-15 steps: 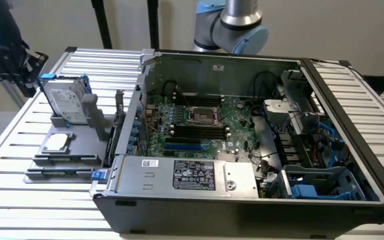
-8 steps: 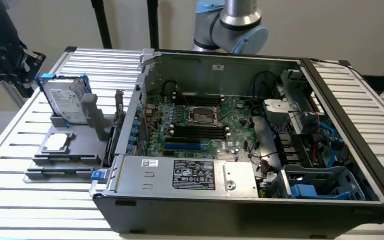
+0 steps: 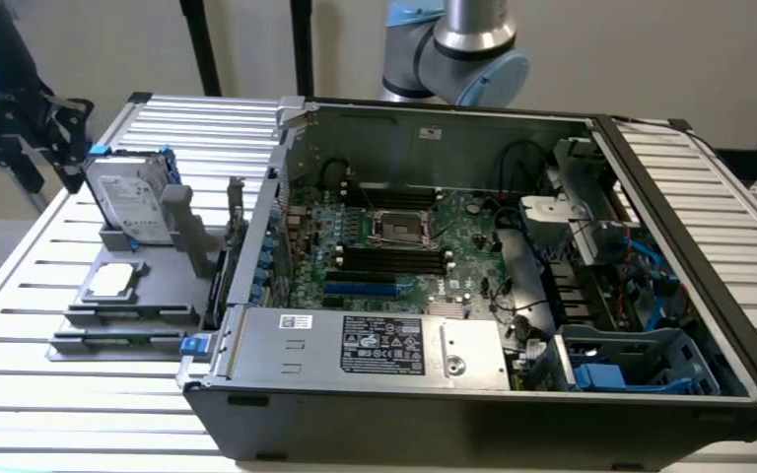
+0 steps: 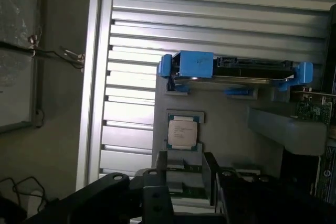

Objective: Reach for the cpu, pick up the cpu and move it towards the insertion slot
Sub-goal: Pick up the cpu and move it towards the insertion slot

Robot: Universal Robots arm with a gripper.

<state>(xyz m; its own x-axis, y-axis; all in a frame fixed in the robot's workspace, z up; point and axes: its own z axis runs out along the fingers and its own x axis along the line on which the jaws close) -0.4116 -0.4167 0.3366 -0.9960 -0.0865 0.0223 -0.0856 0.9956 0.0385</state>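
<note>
The cpu [image 3: 113, 279] is a small square chip with a silver top. It lies flat in a grey holder on the slatted table, at the exterior view's left, outside the computer case. In the wrist view the cpu [image 4: 182, 134] sits just beyond my two dark fingers [image 4: 160, 167], with a gap between it and them. My gripper [image 3: 34, 123] hangs high above the grey holder, open and holding nothing. The insertion slot [image 3: 398, 229] is the silver-framed square socket in the middle of the motherboard.
A hard drive [image 3: 135, 202] with blue rails stands upright in the grey holder just behind the cpu. A memory stick [image 3: 122, 340] lies in front of it. The case wall [image 3: 267, 212] stands between the holder and the motherboard. The arm's base [image 3: 464, 49] rises behind the case.
</note>
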